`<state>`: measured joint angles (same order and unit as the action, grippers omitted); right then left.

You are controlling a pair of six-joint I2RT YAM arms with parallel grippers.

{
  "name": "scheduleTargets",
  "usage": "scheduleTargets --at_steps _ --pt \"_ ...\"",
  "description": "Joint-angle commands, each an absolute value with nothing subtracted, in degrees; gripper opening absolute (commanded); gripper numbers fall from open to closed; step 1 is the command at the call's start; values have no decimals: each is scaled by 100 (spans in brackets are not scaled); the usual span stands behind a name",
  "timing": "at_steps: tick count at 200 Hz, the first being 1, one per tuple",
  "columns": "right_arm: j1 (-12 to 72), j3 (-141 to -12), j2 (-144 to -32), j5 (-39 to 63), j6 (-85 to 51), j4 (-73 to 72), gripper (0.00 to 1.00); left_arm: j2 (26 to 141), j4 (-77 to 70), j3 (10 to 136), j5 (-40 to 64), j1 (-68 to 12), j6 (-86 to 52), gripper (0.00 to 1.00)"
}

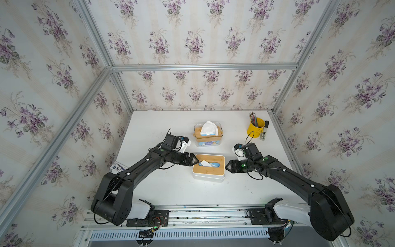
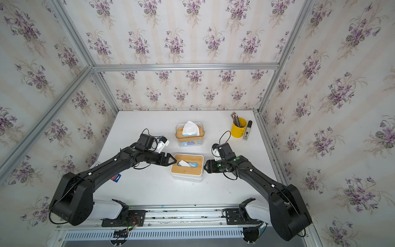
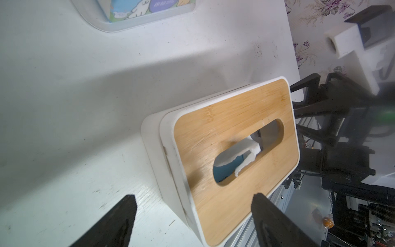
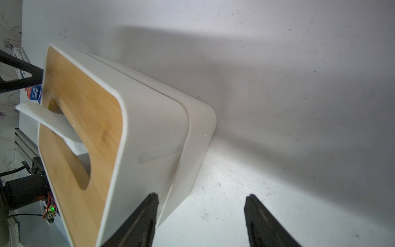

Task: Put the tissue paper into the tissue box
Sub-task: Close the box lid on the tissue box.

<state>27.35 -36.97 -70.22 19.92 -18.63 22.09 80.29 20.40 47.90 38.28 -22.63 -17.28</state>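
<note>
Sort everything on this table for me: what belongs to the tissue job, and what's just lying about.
For the job: tissue box; tissue paper in its slot; left gripper; right gripper.

Lying about: clear tissue holder; yellow pencil cup; marker beside it; blue card at the table edge.

On my feed the white table [image 1: 171, 188] has the wood-lidded tissue box [image 1: 208, 178] sitting mid-table. A clear container [image 1: 208, 142] is just behind it, and a yellow cup [image 1: 253, 131] sits far right with a grey tube [image 1: 264, 131] just beside it. There's a blue card [image 1: 117, 167] at the left edge.
</note>
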Motion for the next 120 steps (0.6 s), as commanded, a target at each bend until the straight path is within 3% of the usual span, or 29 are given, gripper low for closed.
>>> scheduleTargets --at_steps 1,120 --pt "2740 -3635 -7091 2124 -2052 1932 66 8057 2119 4833 3823 -2291 -1651 89" --pt "2603 -3295 -7408 2552 -2611 1388 58 8279 1890 4750 3999 -2451 -1748 87"
